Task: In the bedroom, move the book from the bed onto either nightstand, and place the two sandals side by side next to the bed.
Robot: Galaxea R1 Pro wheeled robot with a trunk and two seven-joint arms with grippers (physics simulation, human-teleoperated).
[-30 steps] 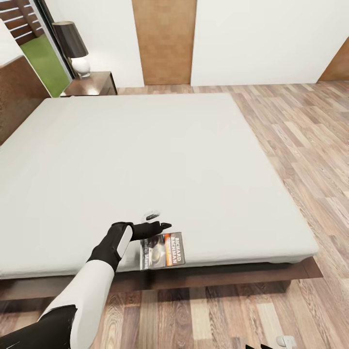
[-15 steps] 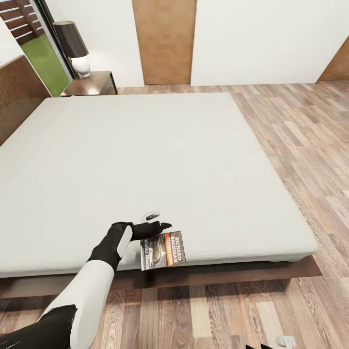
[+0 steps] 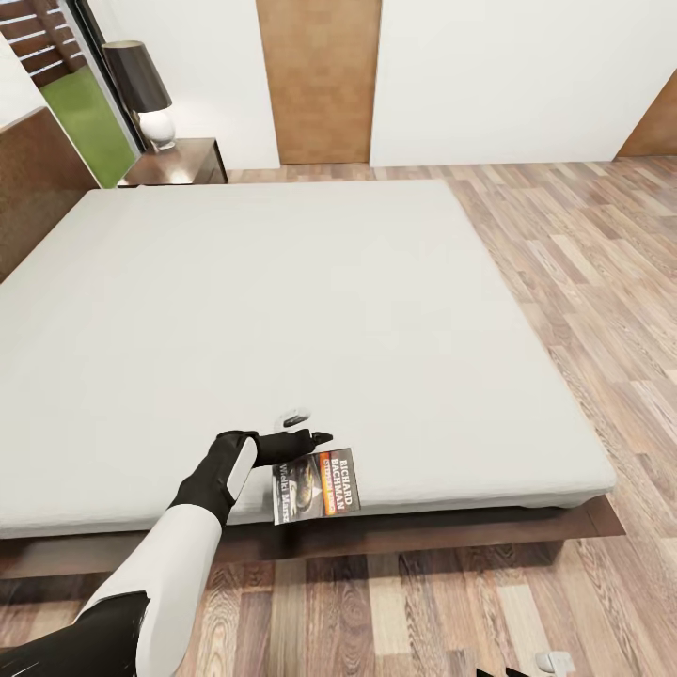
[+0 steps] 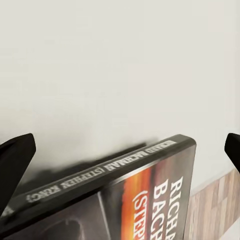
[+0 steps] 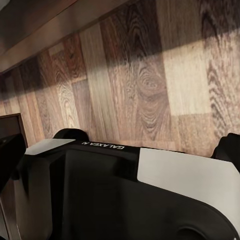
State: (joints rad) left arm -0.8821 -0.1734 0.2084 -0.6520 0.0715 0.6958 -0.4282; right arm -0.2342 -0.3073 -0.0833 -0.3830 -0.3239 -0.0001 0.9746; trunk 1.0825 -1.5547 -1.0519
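The book (image 3: 316,484) lies cover up at the very near edge of the bed's pale mattress (image 3: 282,310). My left gripper (image 3: 313,426) hovers just above the book's far side, open and holding nothing. In the left wrist view the book's spine (image 4: 107,172) sits between the two widely spread fingertips (image 4: 15,160). A nightstand (image 3: 179,162) stands at the bed's far left corner. My right gripper (image 5: 120,150) is open and low, facing my own base and the floor. The sandals are out of view.
A lamp (image 3: 141,89) with a dark shade stands on the nightstand. The dark headboard (image 3: 33,179) runs along the left. Wood-plank floor (image 3: 602,282) lies to the right of the bed and in front of its dark frame (image 3: 423,536).
The book has turned very slightly on the mattress edge. The left arm has stayed in place.
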